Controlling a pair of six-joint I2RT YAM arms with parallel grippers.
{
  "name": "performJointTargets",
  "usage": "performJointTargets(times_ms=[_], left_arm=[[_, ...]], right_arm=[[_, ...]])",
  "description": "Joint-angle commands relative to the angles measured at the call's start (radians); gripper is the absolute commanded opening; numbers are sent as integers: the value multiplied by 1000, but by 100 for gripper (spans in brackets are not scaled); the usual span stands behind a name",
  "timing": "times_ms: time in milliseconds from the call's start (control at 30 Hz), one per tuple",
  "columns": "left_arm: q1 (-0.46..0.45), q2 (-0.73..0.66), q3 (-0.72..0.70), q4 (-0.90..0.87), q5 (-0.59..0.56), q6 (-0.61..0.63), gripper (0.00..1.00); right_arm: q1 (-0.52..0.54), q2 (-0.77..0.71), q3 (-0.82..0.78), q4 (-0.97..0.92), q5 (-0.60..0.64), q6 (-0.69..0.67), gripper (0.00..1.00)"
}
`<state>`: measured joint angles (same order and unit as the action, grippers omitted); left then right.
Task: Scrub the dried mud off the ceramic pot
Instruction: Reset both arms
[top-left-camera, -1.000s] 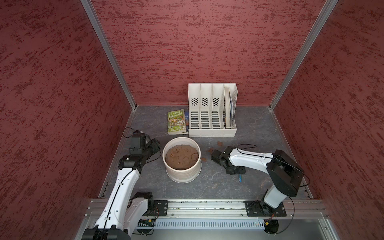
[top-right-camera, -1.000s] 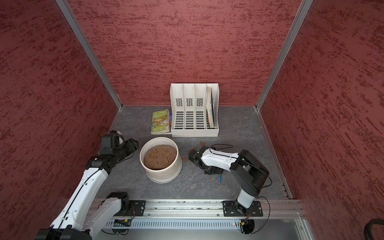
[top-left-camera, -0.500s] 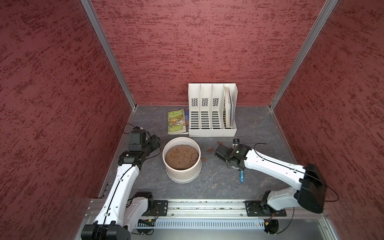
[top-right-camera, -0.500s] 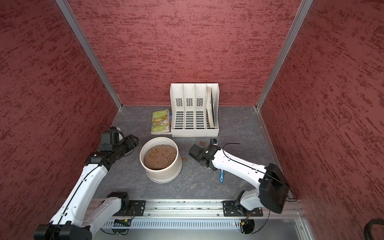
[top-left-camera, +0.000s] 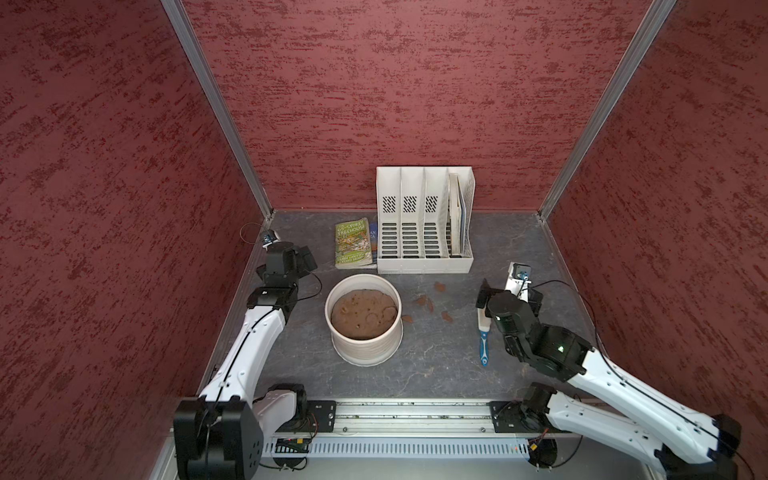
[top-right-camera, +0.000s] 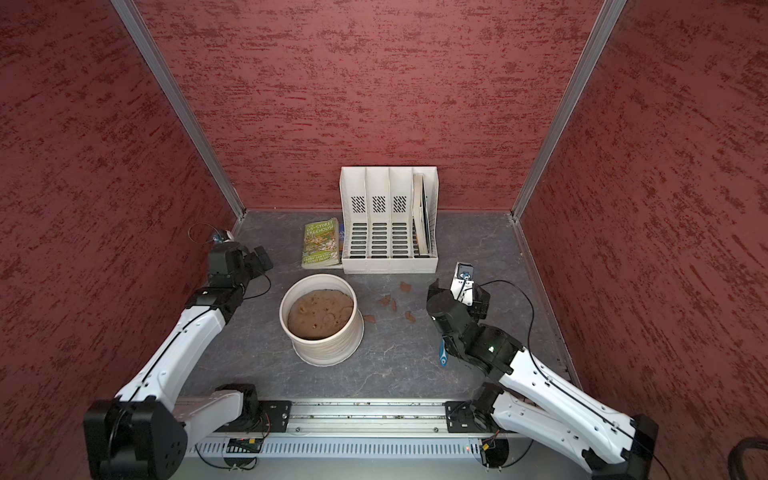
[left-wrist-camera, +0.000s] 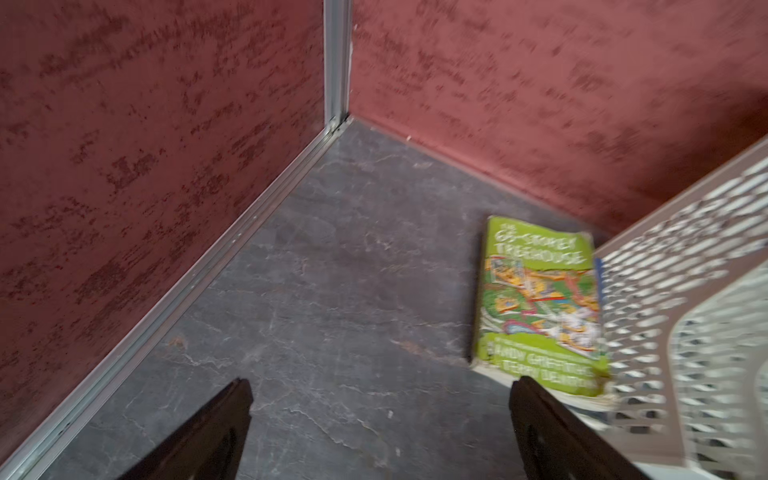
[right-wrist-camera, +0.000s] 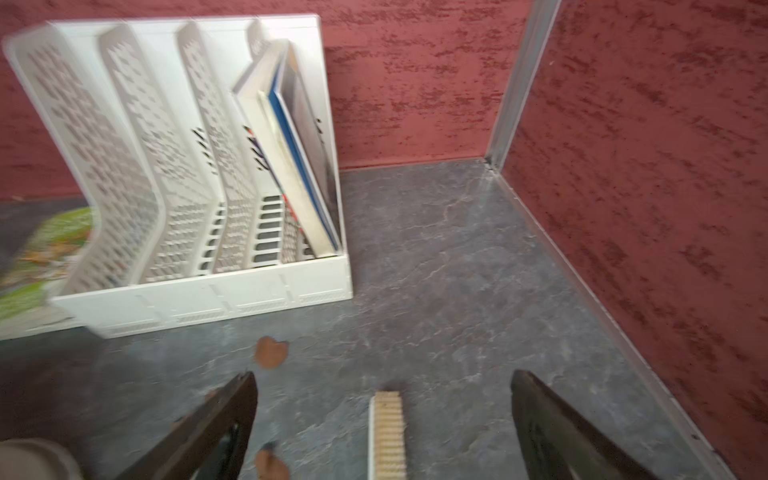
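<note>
My left gripper (left-wrist-camera: 381, 384) and right gripper (right-wrist-camera: 383, 380) gape empty, and the brush (right-wrist-camera: 386, 432) lies on the counter below the right one's jaws. The ceramic pot (top-left-camera: 365, 349) stands upright, mouth up, lower centre of frame, with dried mud (top-left-camera: 424, 302) flakes just right of it.

Ceramic pot (top-left-camera: 368, 348): cream-white, cylindrical, wall faintly ribbed, base flared like saucer. Stood upright near middle of counter (top-left-camera: 436, 374). Filled almost to rim with lumpy brown soil (top-left-camera: 361, 313).

Dried mud (top-left-camera: 424, 302): several small flat reddish-brown flakes, seen in both top views, scattered loose on counter on pot's right side. One lies just beside pot base, others farther out.
</note>
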<state>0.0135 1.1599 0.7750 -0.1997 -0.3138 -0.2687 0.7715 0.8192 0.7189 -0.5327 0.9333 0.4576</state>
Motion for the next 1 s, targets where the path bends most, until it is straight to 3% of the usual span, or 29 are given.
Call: performJointTargets(times_ms=[0, 133, 267, 400, 500, 533, 600, 633, 667, 700, 733, 967], left_arm=[[54, 65, -123, 248, -31, 32, 100], [112, 116, -235, 519, 82, -1, 100], [107, 188, -268, 676, 189, 100, 100], [107, 272, -301, 831, 254, 128, 100], [43, 310, -303, 853, 274, 210, 100], [-3, 334, -319, 933, 257, 272, 100], [2, 348, -384, 1051, 253, 260, 100], [3, 383, -432, 1200, 208, 251, 100], [10, 350, -436, 1135, 215, 231, 100], [9, 377, -433, 1180, 208, 243, 100], [-4, 360, -415, 1116, 200, 246, 100], [-20, 373, -418, 1148, 170, 259, 100]], right_arm=[[-204, 62, -50, 166, 9, -71, 98], [-380, 187, -171, 413, 22, -133, 98], [-510, 336, -293, 708, -16, -170, 99], [-573, 426, -330, 1020, -171, -311, 99], [-598, 506, -382, 1320, -406, -429, 99], [-603, 530, -377, 1356, -479, -470, 99], [-623, 639, -397, 1528, -566, -507, 99], [-636, 690, -399, 1589, -613, -506, 99], [-675, 678, -374, 1481, -702, -471, 99], [-716, 736, -357, 1512, -723, -440, 99], [-726, 724, -347, 1462, -741, -429, 99], [-736, 724, -350, 1471, -753, -431, 99]])
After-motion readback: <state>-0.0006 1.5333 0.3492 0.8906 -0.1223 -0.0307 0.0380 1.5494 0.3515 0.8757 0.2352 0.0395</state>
